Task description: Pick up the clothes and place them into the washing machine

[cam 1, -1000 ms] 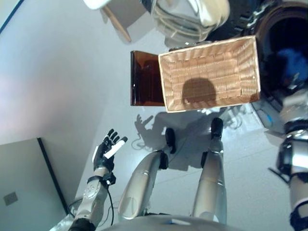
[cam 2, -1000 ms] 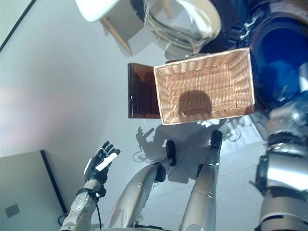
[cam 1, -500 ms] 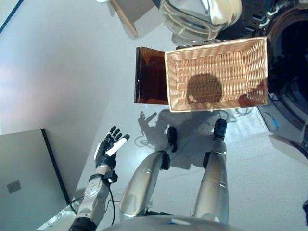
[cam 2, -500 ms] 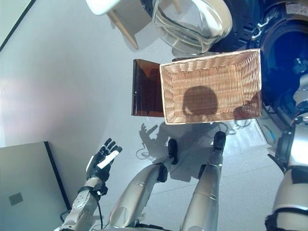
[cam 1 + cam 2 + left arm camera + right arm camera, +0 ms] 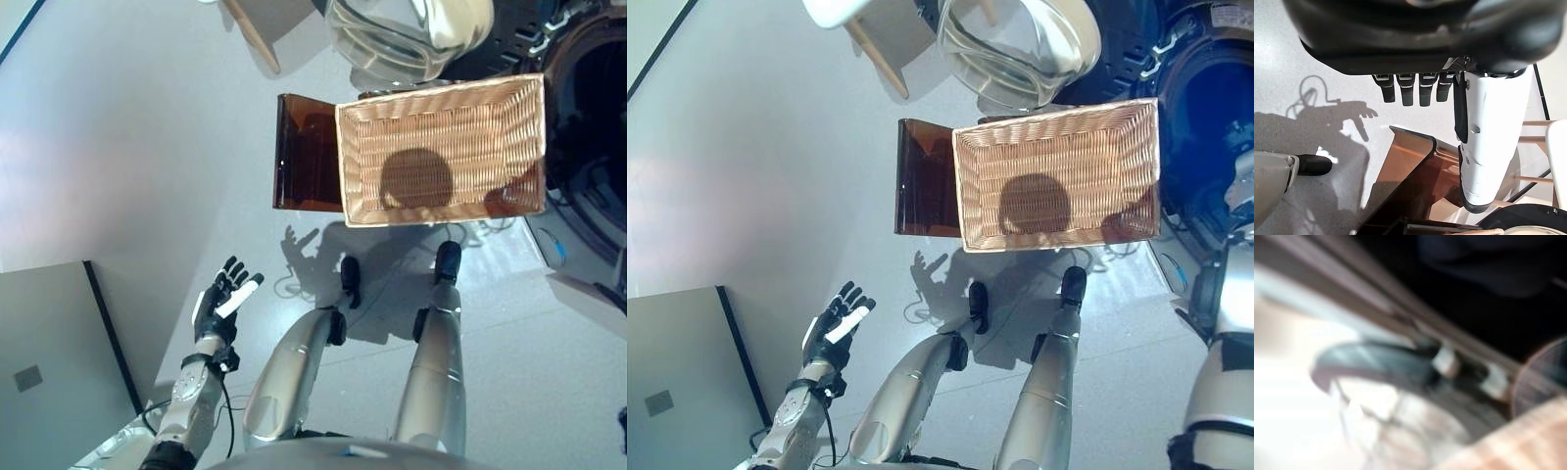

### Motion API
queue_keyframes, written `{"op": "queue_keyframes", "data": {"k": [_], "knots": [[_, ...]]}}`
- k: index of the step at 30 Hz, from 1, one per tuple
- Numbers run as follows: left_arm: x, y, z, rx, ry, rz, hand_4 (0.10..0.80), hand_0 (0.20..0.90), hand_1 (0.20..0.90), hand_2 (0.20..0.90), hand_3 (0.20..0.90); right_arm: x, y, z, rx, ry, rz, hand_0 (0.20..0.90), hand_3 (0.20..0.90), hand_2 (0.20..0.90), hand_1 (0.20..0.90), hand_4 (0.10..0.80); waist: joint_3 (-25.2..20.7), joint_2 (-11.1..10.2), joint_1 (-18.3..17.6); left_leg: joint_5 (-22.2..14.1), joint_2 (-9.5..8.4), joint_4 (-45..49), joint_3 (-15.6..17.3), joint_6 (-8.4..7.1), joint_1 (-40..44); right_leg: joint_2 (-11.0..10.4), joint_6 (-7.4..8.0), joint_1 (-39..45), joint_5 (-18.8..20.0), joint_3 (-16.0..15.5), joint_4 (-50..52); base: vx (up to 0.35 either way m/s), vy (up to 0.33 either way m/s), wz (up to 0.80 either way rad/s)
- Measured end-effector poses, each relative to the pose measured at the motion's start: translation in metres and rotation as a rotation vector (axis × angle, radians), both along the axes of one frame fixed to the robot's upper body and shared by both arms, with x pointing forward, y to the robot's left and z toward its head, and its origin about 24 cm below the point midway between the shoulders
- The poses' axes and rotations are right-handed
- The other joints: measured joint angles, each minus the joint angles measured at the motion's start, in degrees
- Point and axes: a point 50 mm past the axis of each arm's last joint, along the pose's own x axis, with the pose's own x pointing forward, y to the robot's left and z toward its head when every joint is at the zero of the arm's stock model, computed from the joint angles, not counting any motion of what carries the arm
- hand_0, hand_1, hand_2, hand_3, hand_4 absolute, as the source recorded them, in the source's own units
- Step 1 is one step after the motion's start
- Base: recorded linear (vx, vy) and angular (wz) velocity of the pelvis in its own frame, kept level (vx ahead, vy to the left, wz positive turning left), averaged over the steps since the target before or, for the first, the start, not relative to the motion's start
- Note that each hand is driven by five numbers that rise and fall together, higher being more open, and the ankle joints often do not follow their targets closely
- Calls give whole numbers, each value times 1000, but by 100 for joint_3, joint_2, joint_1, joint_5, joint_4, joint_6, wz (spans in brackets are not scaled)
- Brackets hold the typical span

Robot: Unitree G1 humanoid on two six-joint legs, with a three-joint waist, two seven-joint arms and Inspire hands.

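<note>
The wicker basket stands on a brown stand before me, and no clothes show inside it. Right of it gapes the washing machine's dark drum, with something blue lying inside. Its glass door hangs open above the basket. My left hand is held out low at the left over the floor, fingers straight and holding nothing; its wrist view shows the fingers extended. My right forearm rises along the right edge; its hand shows only in part, by the drum.
A grey panel with a dark edge fills the lower left corner. A white chair with wooden legs stands at the top left. Pale floor spreads across the left half.
The camera has shifted, so the whole scene sits slightly further right. My right arm has risen toward the right edge, by the drum. The left hand keeps its pose.
</note>
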Motion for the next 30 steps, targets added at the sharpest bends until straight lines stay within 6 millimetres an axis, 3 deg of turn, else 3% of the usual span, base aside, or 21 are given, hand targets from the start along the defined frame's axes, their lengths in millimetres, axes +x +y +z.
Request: {"op": "queue_keyframes", "data": {"k": [8,23,30], "knots": [[4,2,5,11,-15,11,800,900,900,900,900,2,2,-1,-35,86,6,900,900,900,900,800,-2,2,-20,1,-18,22,29,2,8,3,5,-5,7,32,10,-14,7,-9],[4,7,5,29,-14,8,800,900,900,900,900,3,3,1,-29,86,36,900,900,900,900,800,-1,1,-11,-5,-17,71,60,12,5,5,23,-4,22,83,19,-4,2,-1],[4,7,5,29,-13,8,800,900,900,900,900,5,6,-4,-97,209,32,900,900,900,900,800,2,-3,-36,-9,-10,86,59,17,-1,5,25,-4,23,84,23,0,0,0]]}}
